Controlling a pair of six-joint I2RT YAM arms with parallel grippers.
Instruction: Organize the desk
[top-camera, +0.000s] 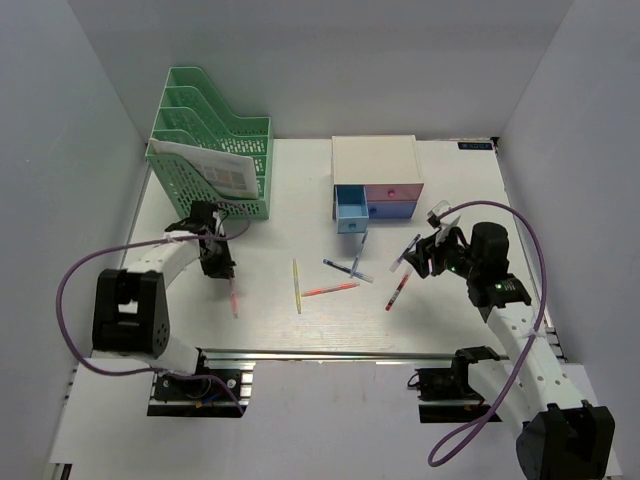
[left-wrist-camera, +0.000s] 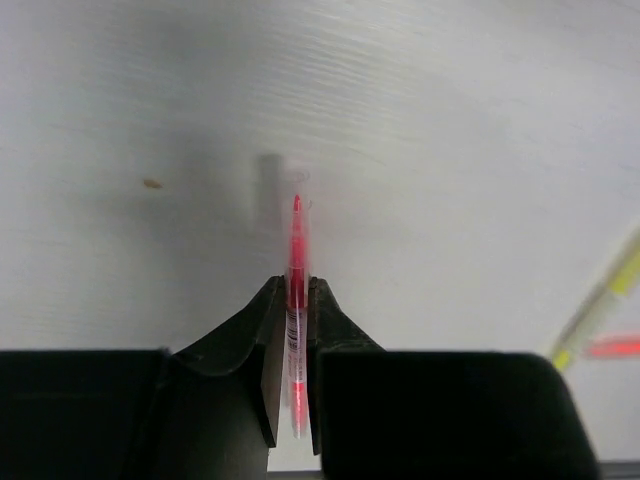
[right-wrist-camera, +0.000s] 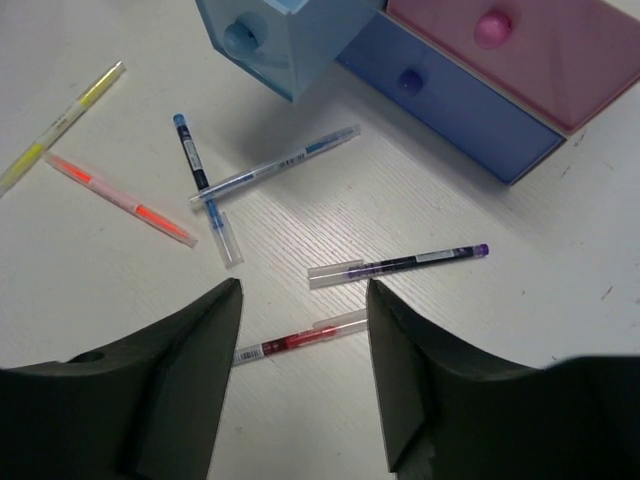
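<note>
On the left of the white desk (top-camera: 300, 335), my left gripper (top-camera: 222, 270) is shut on a pink-red pen (top-camera: 233, 298). In the left wrist view the pen (left-wrist-camera: 297, 240) is clamped between the jaws of the left gripper (left-wrist-camera: 297, 290) and points away from them. Its shadow falls a little to the left of it on the desk. My right gripper (top-camera: 420, 258) hovers open at the right. In the right wrist view a dark red pen (right-wrist-camera: 300, 340) lies on the desk between the spread jaws of the right gripper (right-wrist-camera: 305, 290), untouched. A purple pen (right-wrist-camera: 400, 264) lies just beyond it.
A white drawer box (top-camera: 377, 185) with pink and blue drawers, one light blue drawer pulled out, stands at the back centre. A green file rack (top-camera: 215, 150) holding papers stands back left. A yellow pen (top-camera: 297, 285), an orange pen (top-camera: 330, 289) and two blue pens (top-camera: 348, 268) lie mid-desk.
</note>
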